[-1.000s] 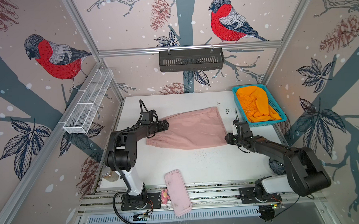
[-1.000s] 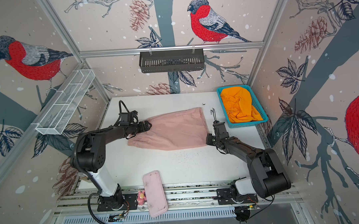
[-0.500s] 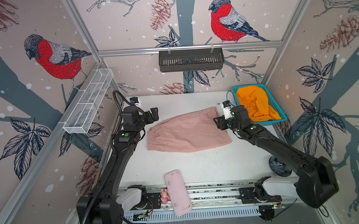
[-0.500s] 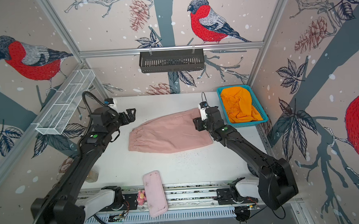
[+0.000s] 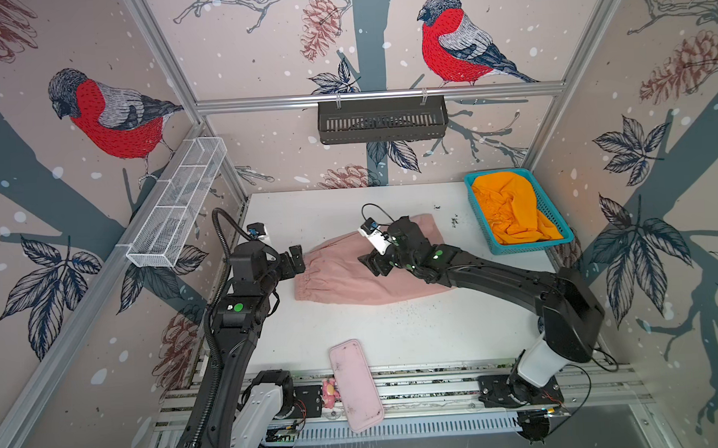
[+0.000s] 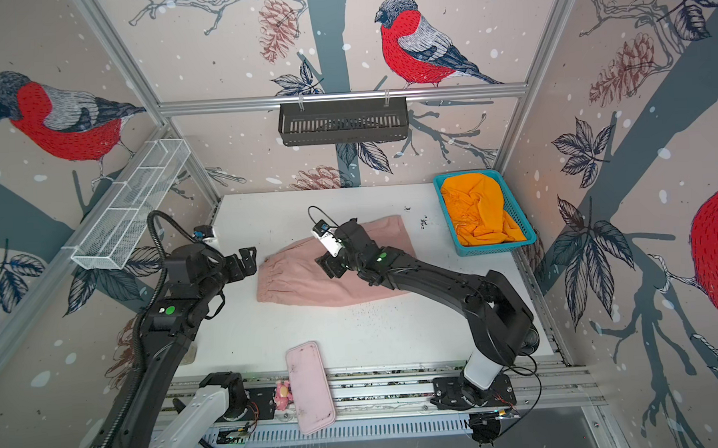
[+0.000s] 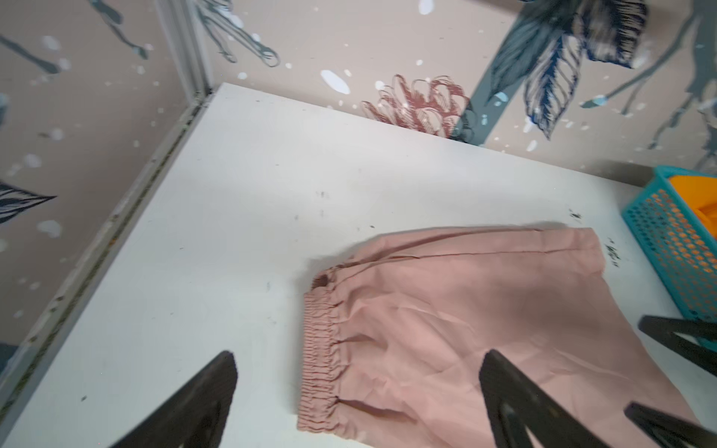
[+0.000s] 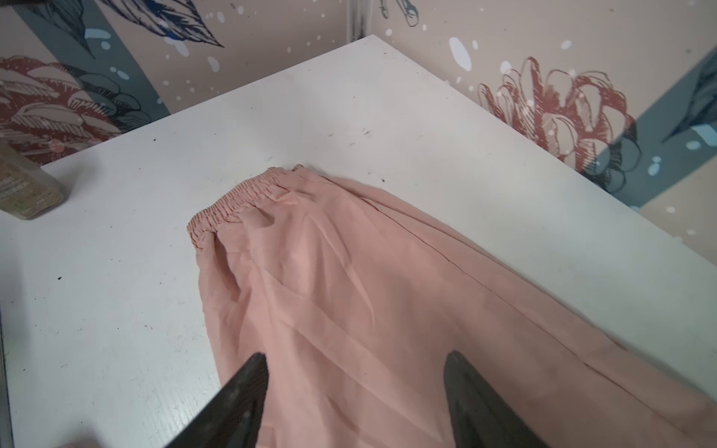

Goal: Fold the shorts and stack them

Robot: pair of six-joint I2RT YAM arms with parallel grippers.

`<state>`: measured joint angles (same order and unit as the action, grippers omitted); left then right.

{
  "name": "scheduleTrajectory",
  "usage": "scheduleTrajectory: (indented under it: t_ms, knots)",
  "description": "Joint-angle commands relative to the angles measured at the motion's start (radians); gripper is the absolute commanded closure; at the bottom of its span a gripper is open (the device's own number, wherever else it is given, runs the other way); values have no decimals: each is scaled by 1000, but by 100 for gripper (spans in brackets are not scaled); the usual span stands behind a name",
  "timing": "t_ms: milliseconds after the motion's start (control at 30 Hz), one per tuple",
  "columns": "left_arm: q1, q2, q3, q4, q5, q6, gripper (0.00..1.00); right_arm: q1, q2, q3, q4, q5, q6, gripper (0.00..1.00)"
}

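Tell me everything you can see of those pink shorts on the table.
The pink shorts are soft, thin dusty-pink cloth, lightly creased, lying flat on the white table. Their gathered elastic waistband faces the left arm's side; the leg end points toward the far right. The open right end effector hangs over the middle, the open left end effector beside the waistband; neither grips the cloth.

Both arms reach inward, left tool point(image 5: 295, 259) and right tool point(image 5: 373, 266) each with jaws spread.
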<state>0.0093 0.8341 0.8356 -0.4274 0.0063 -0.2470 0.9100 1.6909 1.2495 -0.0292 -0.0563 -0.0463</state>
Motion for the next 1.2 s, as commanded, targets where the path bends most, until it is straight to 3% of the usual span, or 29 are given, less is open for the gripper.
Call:
scheduleTrajectory:
  t_ms: [0, 100, 233, 267, 400, 567, 733, 1167]
  knots:
    - [88, 6, -12, 13, -19, 5, 2, 47, 56, 31, 21, 23, -74, 26]
    - [181, 65, 9, 6, 31, 3, 2, 97, 128, 66, 57, 45, -114, 25]
    - [286, 168, 88, -35, 112, 9, 2, 182, 249, 188, 26, 167, -182, 21]
    - [298, 174, 92, -27, 126, 9, 2, 201, 281, 215, 31, 197, -204, 11]
    - [328, 152, 51, 41, 160, -10, 2, 258, 409, 318, 37, 301, -308, 9]
    - [334, 145, 30, 14, 54, 9, 2, 272, 550, 499, -68, 288, -365, 10]
    - [338, 137, 16, 20, 69, 12, 2, 274, 637, 598, -121, 268, -408, 11]
    - [347, 209, 36, -19, 33, 20, 2, 309, 668, 569, -91, 249, -444, 11]
